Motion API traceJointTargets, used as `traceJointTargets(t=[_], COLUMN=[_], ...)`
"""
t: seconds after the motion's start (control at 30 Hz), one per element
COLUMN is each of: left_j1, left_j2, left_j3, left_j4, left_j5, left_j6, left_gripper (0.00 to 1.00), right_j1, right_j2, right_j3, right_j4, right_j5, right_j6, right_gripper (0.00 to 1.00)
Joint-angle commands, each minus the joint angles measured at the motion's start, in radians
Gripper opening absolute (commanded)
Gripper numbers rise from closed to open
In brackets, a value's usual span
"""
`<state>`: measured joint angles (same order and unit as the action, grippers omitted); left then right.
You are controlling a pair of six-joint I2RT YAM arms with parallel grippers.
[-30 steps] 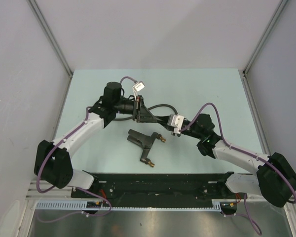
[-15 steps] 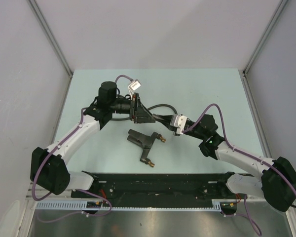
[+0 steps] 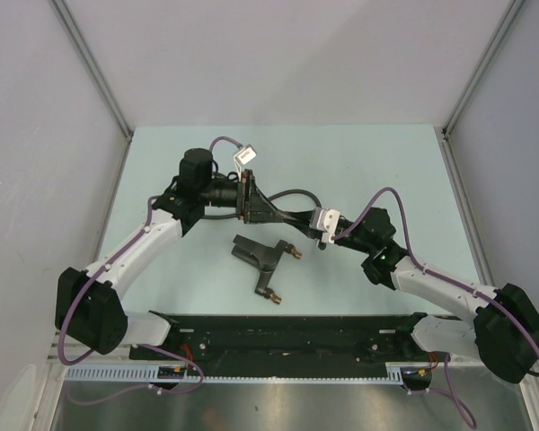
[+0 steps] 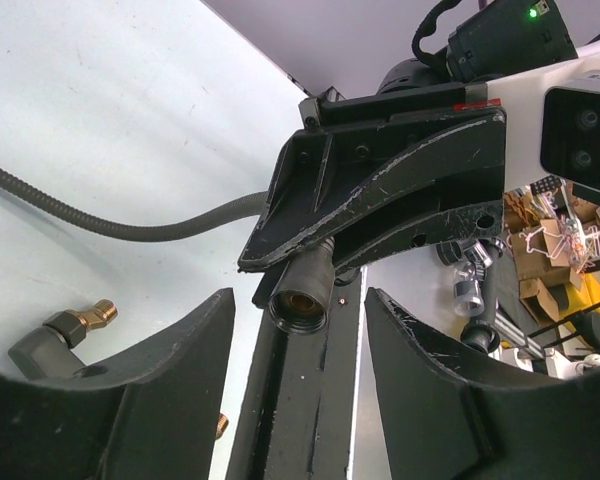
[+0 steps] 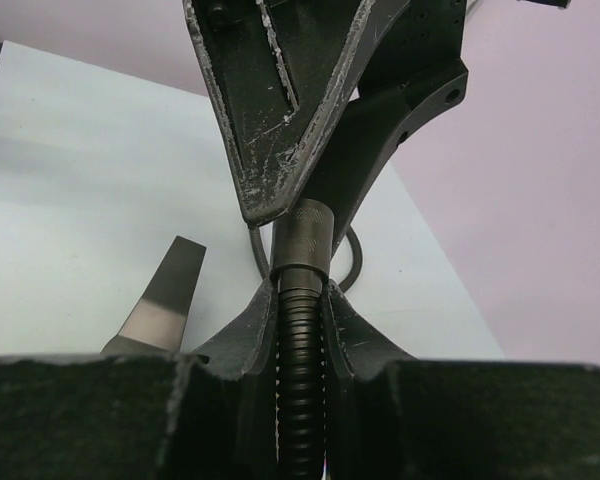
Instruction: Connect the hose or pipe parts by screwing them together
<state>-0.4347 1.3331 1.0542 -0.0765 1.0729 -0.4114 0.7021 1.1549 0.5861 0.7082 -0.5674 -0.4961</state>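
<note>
Hose [image 3: 292, 192] hung above the table [image 3: 386, 162], clamped near its nut [image 5: 302, 235] by my right gripper [image 5: 300, 300]; my left gripper [image 4: 300, 300] stood open astride that nut. The fitting [image 3: 262, 256] lay loose below. Best, I judged: close squarely on the nut, avoiding slip.

Colours: hose [image 4: 130, 228] dark grey, ribbed; forked fitting [image 3: 260, 256] dark grey, brass tips; counter [image 3: 359, 162] pale green; cables [image 3: 384, 190] purple; arm links [image 3: 139, 247] white.
</note>
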Motion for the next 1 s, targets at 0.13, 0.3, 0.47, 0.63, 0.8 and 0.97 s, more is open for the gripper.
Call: traceJointTargets(t=[0.13, 0.3, 0.47, 0.63, 0.8, 0.97], left_j1=[-0.019, -0.022, -0.022, -0.004, -0.001, -0.009], left_j2=[-0.015, -0.011, -0.017, -0.035, -0.035, -0.025], left_j3=[-0.002, -0.008, -0.008, -0.033, -0.036, -0.078], left_j4=[0.055, 0.066, 0.073, 0.072, 0.072, 0.196], left_j5=[0.038, 0.044, 0.032, -0.010, -0.028, -0.013], left_j6=[-0.024, -0.029, -0.033, -0.035, -0.058, -0.139], left_gripper=[0.51, 0.35, 0.00, 0.00, 0.00, 0.00], right_j1=[-0.006, -0.006, -0.007, -0.029, -0.044, -0.032], right_j2=[0.009, 0.012, 0.005, -0.027, -0.047, -0.037], right_j3=[0.001, 0.000, -0.002, -0.055, -0.066, -0.066], right_j4=[0.059, 0.060, 0.028, 0.057, 0.060, 0.114], right_j5=[-0.019, -0.015, 0.009, 0.029, 0.027, 0.035], right_j6=[0.019, 0.027, 0.030, 0.050, 0.063, 0.093], right_gripper=[0.00, 0.00, 0.00, 0.00, 0.02, 0.34])
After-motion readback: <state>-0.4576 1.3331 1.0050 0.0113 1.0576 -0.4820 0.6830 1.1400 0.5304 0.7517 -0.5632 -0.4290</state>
